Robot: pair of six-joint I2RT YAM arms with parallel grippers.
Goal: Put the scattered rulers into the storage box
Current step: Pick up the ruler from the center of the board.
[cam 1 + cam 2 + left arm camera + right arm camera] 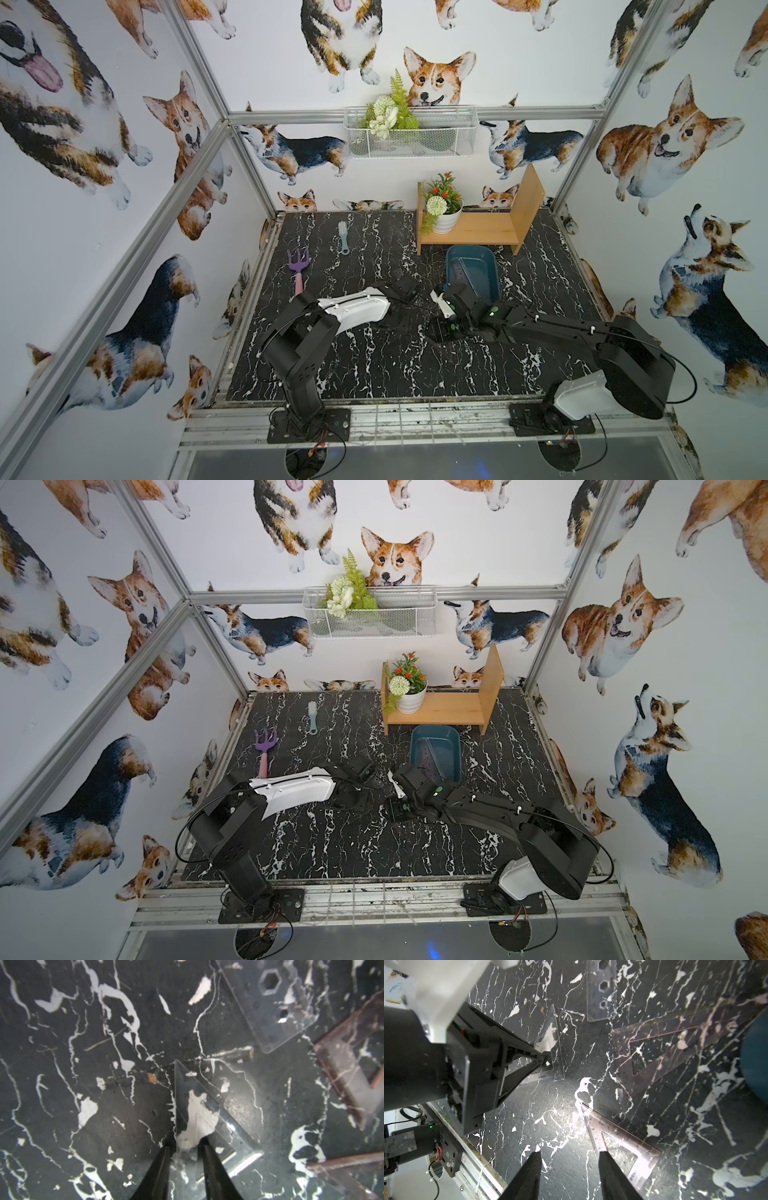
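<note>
Between the narrowly parted jaws of the left claw (186, 1142) sits one edge of a clear set square (185, 1088), flat on the desk (62, 1084); whether it grips, unclear. Right claw (570, 1157) gapes empty, purple set square (614, 1128) just beside, box (493, 270) beyond.
</note>
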